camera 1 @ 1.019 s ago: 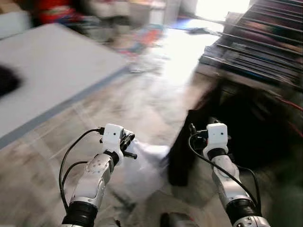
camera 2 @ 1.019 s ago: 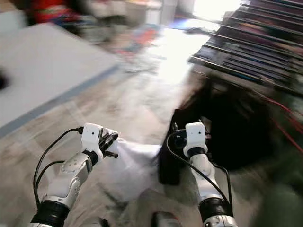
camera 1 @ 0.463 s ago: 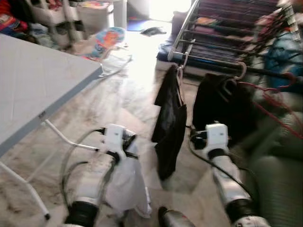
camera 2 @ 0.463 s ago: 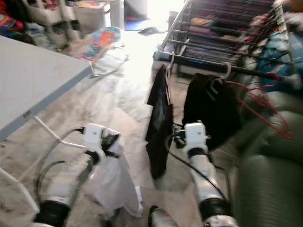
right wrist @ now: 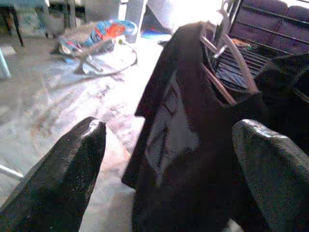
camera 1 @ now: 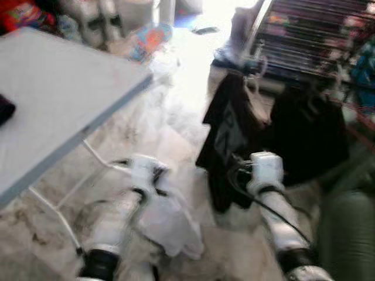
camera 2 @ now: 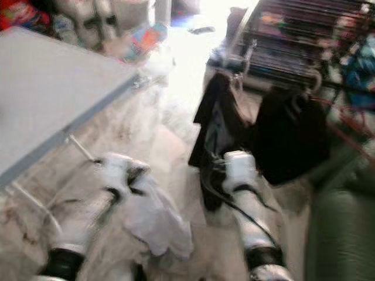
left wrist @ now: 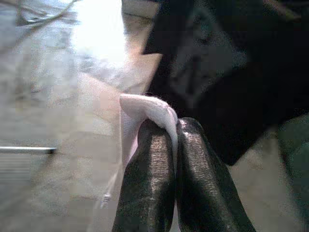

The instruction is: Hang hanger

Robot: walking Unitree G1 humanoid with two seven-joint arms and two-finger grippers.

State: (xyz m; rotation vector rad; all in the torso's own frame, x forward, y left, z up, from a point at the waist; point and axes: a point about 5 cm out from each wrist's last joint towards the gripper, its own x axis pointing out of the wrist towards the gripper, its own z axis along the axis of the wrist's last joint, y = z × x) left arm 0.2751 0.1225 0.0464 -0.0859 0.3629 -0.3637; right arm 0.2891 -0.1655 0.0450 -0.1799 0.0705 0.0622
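Note:
My left gripper is shut on a fold of a white garment, which hangs down from it over the floor. No hanger can be made out in that garment. My right gripper is open, its fingers wide apart and nothing between them. Just ahead of it a black garment hangs from a pale hanger on the drying rack. A second black garment hangs to its right. The head views are blurred.
A grey folding table stands on the left, its white legs close to my left arm. A green sofa is at the right. Toys and boxes lie on the far floor.
The whole view has swung and blurred as the camera moved, with the table now larger on the left. Both arms have moved a little, and the left gripper still holds the white garment.

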